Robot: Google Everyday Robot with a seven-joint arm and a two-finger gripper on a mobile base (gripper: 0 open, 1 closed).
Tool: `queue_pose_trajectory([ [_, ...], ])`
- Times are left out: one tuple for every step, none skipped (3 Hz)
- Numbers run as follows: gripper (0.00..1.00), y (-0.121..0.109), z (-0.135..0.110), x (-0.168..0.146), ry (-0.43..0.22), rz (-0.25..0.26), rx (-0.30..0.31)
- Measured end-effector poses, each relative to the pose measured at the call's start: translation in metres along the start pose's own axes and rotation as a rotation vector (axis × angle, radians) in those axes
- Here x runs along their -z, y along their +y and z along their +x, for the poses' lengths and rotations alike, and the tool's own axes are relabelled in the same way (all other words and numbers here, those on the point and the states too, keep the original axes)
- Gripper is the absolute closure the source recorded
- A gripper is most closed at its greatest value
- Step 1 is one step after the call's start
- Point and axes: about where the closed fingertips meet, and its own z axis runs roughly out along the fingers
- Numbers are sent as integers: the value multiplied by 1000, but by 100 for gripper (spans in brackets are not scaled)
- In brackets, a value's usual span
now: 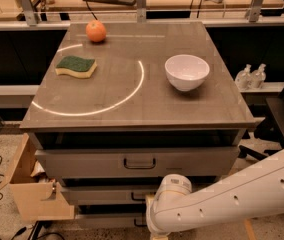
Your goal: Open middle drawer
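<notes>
Your gripper (152, 202) is moving out in front of the drawers, a little right of the middle drawer's handle, at 6 o'clock beneath the tall drawer (82, 162). Arm (232, 201) enters from 4 o'clock. Whether the gripper is apart or together: cannot tell.

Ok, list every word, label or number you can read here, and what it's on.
None readable: no text on the sponge, orange or bowl.
Two bottles at right: any labels are too small to read.
The gripper, low in front of the middle drawer: no markings show.
</notes>
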Motion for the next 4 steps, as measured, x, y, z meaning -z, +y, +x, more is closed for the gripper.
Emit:
queue_pose_trajectory([
  [0,-4,-16,-9,-11,-4,43],
  [0,-6,-27,-17,-8,-7,79],
  [0,-8,-34,-27,15,-16,101],
  [0,-9,-35,-36,41,-21,108],
])
